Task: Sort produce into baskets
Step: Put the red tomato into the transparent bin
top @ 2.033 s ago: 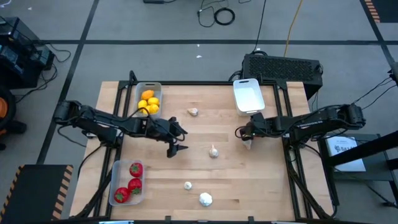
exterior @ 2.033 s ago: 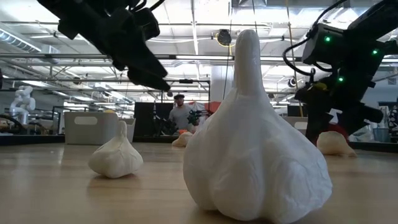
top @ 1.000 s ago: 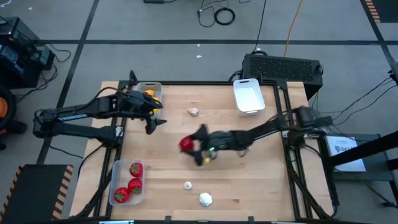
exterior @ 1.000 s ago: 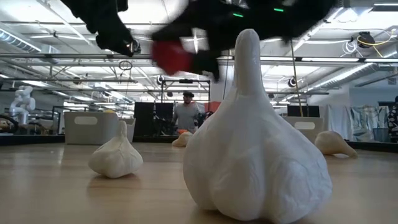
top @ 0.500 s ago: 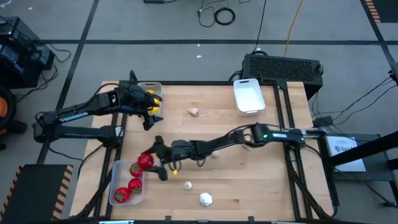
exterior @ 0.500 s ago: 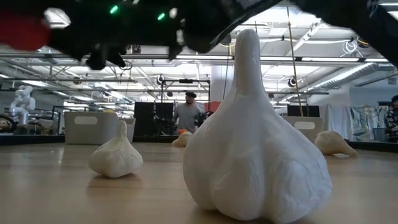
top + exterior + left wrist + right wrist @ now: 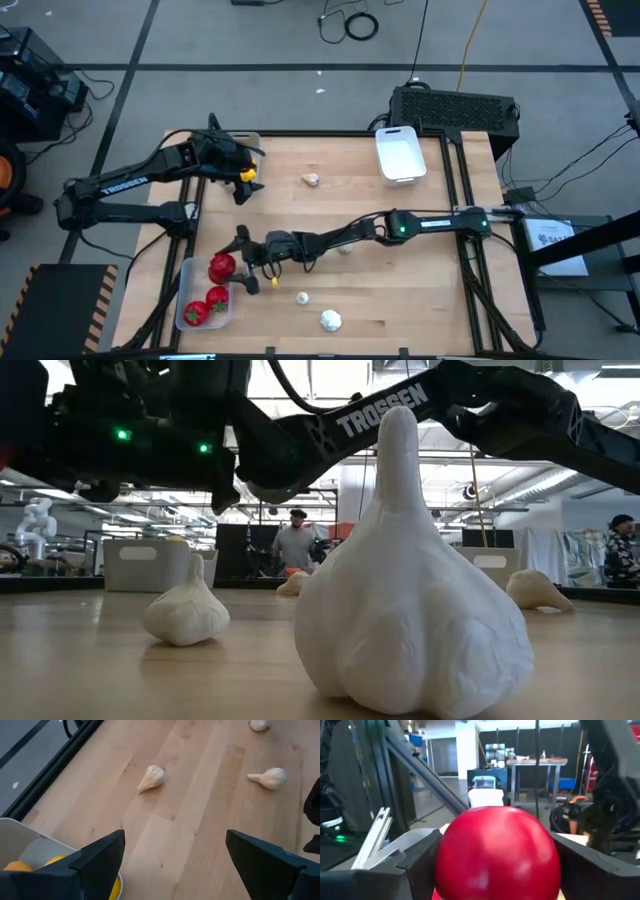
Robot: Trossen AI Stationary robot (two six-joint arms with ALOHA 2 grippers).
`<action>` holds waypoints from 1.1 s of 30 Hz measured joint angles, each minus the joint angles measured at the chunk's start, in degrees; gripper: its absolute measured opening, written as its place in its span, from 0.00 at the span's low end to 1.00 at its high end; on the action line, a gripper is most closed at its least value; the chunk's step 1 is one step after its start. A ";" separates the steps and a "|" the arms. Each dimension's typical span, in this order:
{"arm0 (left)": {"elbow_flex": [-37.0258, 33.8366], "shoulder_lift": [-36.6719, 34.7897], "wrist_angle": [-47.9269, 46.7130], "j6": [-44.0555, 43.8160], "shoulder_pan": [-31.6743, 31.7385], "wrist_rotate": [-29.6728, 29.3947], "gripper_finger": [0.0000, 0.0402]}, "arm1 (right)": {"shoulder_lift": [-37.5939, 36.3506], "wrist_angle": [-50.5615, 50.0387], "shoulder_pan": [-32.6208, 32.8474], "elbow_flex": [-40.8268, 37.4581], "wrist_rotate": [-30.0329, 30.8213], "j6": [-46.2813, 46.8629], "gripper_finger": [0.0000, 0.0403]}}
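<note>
1. Three sorts of produce show — red, yellow-orange and whitish — and two of them look nearly sorted. The clear basket (image 7: 192,312) at the table's near left corner holds three red pieces, one (image 7: 216,296) partly hidden under the right gripper and two (image 7: 195,312) beside it.

2. A fourth red piece (image 7: 222,266) is clamped between the fingers of the right gripper (image 7: 232,268), which is stretched far across the table and hangs at the basket's far end; the right wrist view shows that red piece (image 7: 497,852) filling the gap between the fingers. It is not yet set down, so this drop is the step in hand.

3. The grey basket (image 7: 222,138) at the far left is mostly hidden under the left arm; the left wrist view shows yellow-orange fruit (image 7: 18,866) inside it. The left gripper (image 7: 243,183) hovers at that basket's edge, fingers spread wide and holding nothing.

4. Left to do, as I judge it — the garlic. Loose bulbs lie on the wood: one far (image 7: 311,180), one small (image 7: 302,297), one large (image 7: 330,320) at the near edge. Another may sit under the right arm; I cannot tell.

5. The white basket (image 7: 399,153) at the far right appears empty.
</note>
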 joint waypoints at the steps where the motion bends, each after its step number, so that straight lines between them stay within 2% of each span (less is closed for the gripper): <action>1: -0.02 0.31 0.07 -0.02 0.06 0.03 0.88 | 0.00 0.61 -0.02 0.01 0.26 -0.23 0.77; 6: -0.07 1.65 1.77 -0.42 0.11 0.97 0.88 | -0.02 2.43 -0.16 0.20 2.84 -0.80 0.77; 15: -0.07 1.93 1.90 -0.46 0.11 1.71 0.88 | -0.02 0.01 0.10 0.17 3.47 -2.18 0.77; 24: -0.07 1.93 3.00 -0.46 0.11 1.71 0.88 | -0.02 -2.10 -0.03 0.15 4.52 -1.72 0.87; 33: -0.07 1.93 2.95 -1.92 0.11 1.71 0.88 | -0.02 -2.02 -0.63 0.15 4.50 1.41 0.88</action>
